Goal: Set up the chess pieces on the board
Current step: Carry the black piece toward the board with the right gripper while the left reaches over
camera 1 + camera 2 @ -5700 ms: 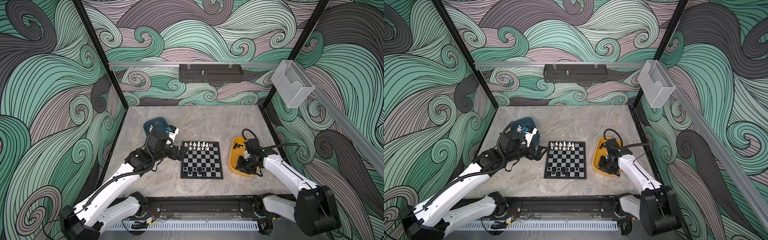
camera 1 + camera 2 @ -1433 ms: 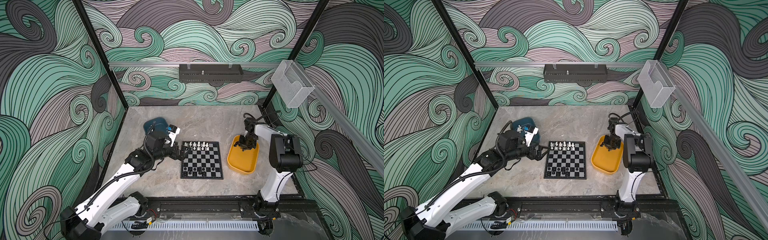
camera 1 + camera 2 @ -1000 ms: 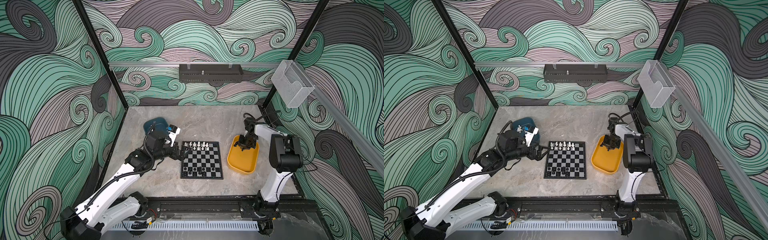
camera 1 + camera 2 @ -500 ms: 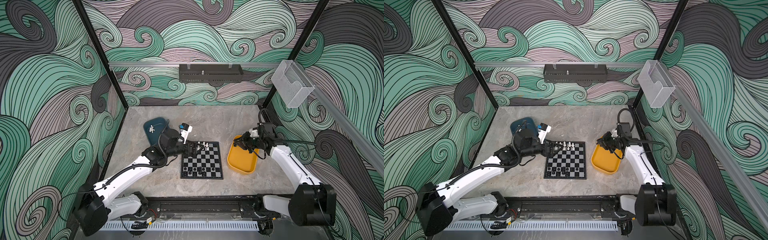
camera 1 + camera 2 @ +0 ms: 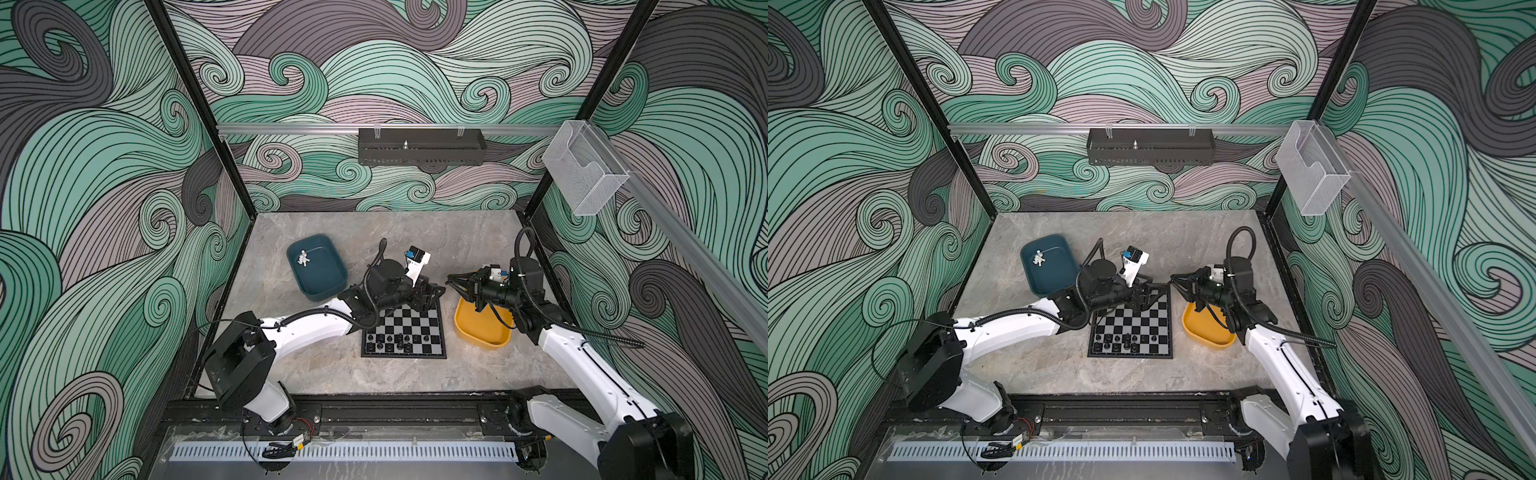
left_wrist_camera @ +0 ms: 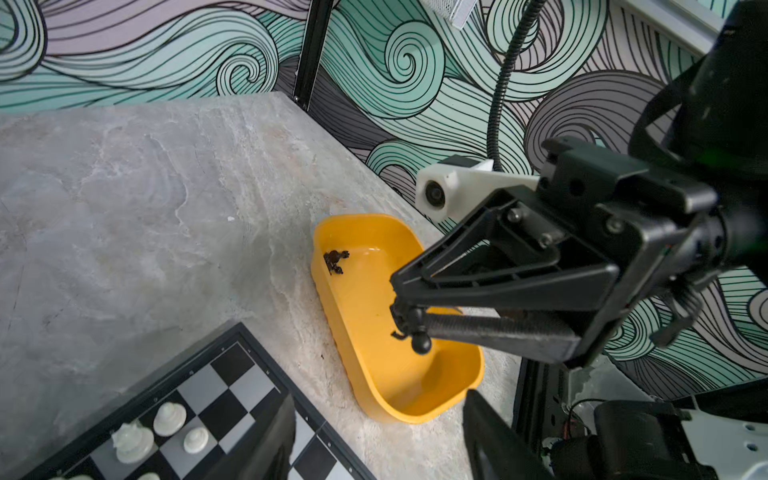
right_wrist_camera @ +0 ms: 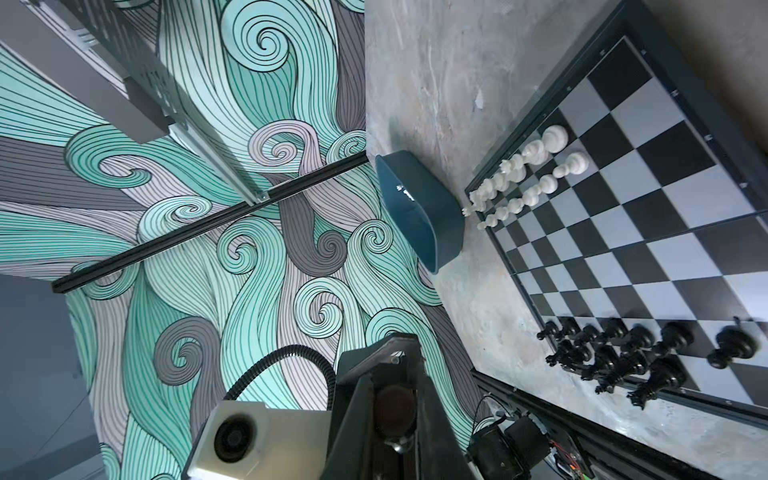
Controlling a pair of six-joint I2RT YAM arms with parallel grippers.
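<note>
While right hand (image 6: 398,307) pinches black piece (image 6: 419,341), white pieces (image 6: 168,417) on board (image 6: 245,395)

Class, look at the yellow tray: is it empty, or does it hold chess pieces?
Not empty. The left wrist view shows a small clump of black pieces at one end of the yellow tray.
</note>
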